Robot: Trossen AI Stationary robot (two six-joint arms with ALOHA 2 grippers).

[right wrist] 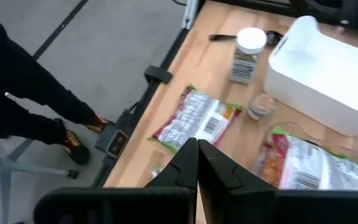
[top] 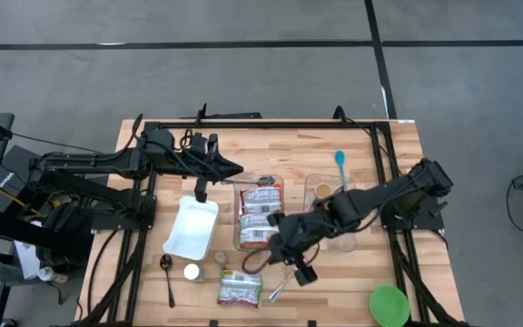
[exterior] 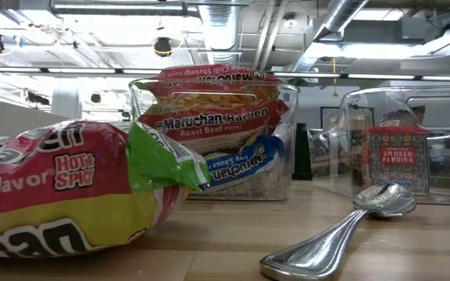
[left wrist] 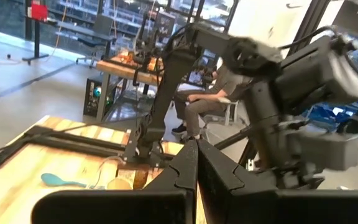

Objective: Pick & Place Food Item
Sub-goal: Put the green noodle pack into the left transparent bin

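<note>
the right gripper (top: 280, 247), fingers pressed together and holding nothing, hovers above the clear bin's (top: 240, 238) near edge, hiding part of the ramen packets (top: 260, 211) stacked inside. another ramen packet (top: 241, 287) lies just beyond its fingertips toward the table's front. the left gripper (top: 236, 170), also closed and empty, hangs past the bin's far end.

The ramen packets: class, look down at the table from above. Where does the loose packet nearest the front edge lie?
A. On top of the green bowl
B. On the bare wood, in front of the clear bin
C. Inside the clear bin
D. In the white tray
B: the loose ramen packet lies flat on the bare wood of the table, in front of the clear bin holding other packets, apart from the white tray and the green bowl.
</note>
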